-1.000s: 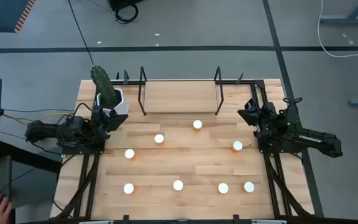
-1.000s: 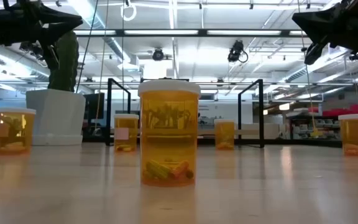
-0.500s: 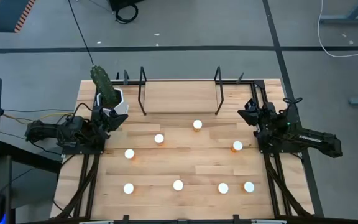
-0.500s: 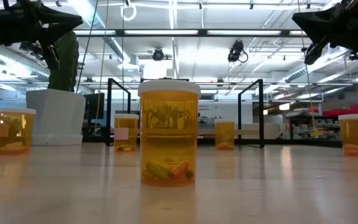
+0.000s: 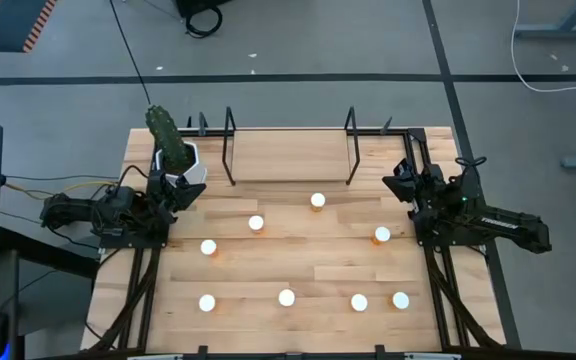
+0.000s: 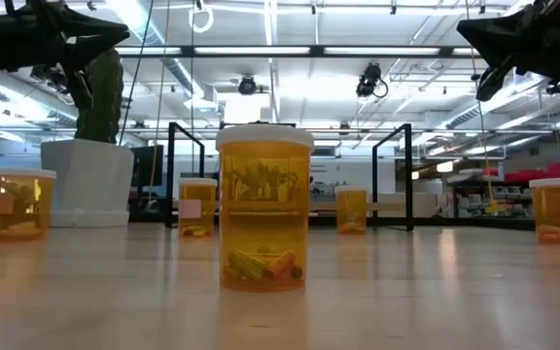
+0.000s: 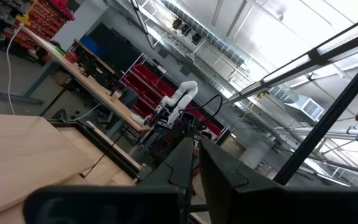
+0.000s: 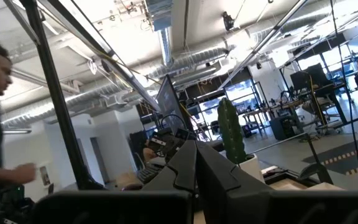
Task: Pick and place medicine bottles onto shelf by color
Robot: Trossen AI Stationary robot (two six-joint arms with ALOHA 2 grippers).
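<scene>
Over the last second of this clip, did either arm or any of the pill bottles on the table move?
Nothing on the table visibly changed. The left gripper stays shut beside the cactus pot and the right gripper stays shut at the table's right edge, both empty. All eight medicine bottles stand where they were, and the shelf is still bare.

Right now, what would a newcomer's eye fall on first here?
Probably the orange medicine bottles with white caps, standing apart across the wooden table; none sits on the shelf at the far edge. Next, the cactus in its white pot at the far left corner, beside the left gripper. The right gripper waits opposite.
</scene>
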